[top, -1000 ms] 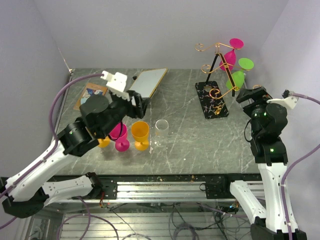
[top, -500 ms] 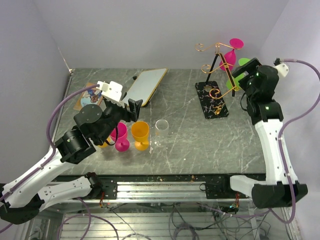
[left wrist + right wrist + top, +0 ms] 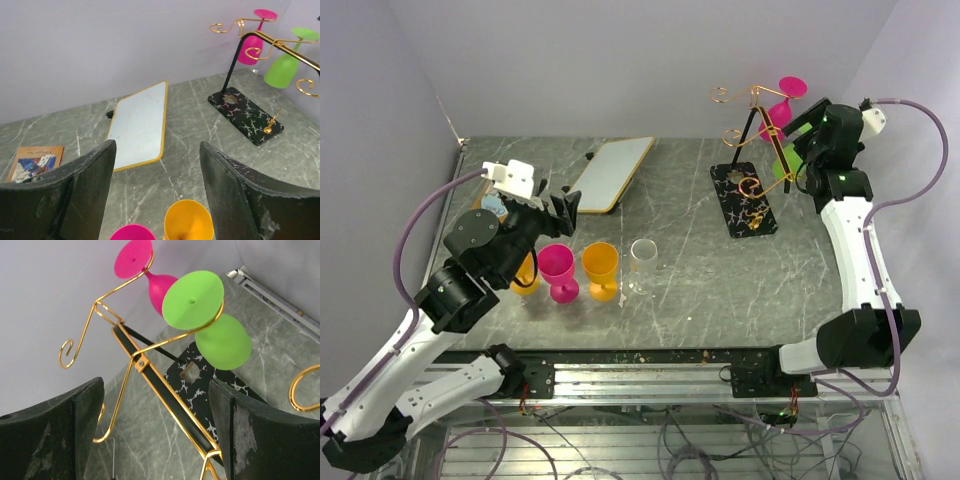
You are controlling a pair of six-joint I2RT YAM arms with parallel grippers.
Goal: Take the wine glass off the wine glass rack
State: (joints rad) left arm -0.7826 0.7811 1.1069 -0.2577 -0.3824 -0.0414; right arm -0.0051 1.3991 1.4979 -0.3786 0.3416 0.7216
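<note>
Your left fingers (image 3: 80, 192) stand apart near the pink cup (image 3: 557, 265) and yellow cup (image 3: 601, 262); print on the booklet (image 3: 35, 161) is too small to read. Your right fingers (image 3: 245, 435), also apart, face the green wine glass (image 3: 223, 349) hanging upside down on the rack (image 3: 744, 200).

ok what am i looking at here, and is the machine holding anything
Two robot arms are bolted to the near edge of a table. The wide picture looks down from above and behind them. The other two come from cameras on the wrists; the dark shapes at the bottom are each arm's own fingers. On the table stand a pink cup, an orange cup and a clear glass, near a white board, a booklet and a wire rack. A pink glass and a green glass hang upside down on the rack. The left gripper and the right gripper are open and hold nothing; the right one is up by the green glass.
</note>
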